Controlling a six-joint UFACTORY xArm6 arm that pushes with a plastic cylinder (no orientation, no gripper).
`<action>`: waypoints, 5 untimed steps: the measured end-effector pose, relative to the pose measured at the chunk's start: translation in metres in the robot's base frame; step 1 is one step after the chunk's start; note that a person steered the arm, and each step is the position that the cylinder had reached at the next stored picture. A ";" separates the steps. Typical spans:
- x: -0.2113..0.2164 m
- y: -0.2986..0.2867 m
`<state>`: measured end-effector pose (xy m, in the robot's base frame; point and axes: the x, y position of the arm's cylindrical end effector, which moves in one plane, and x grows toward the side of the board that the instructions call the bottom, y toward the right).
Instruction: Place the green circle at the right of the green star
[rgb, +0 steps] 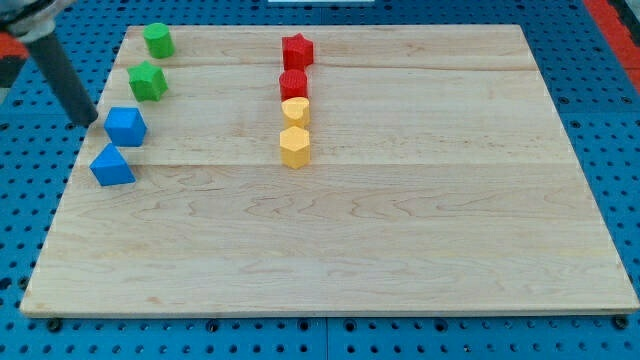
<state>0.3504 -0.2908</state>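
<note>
The green circle (158, 40) sits near the board's top left corner. The green star (148, 81) lies just below it, toward the view's bottom. My tip (88, 121) is at the board's left edge, left of the blue blocks and below-left of the green star, touching no green block. The dark rod rises from it to the view's top left.
A blue cube-like block (126, 126) and a blue triangular block (111, 165) lie right of my tip. A column at centre top holds a red star (297, 50), a red block (293, 84), and two yellow blocks (295, 110) (294, 146). The wooden board (400, 230) rests on blue pegboard.
</note>
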 end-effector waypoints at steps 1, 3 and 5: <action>-0.057 0.000; -0.146 0.022; -0.123 0.125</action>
<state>0.2271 -0.1655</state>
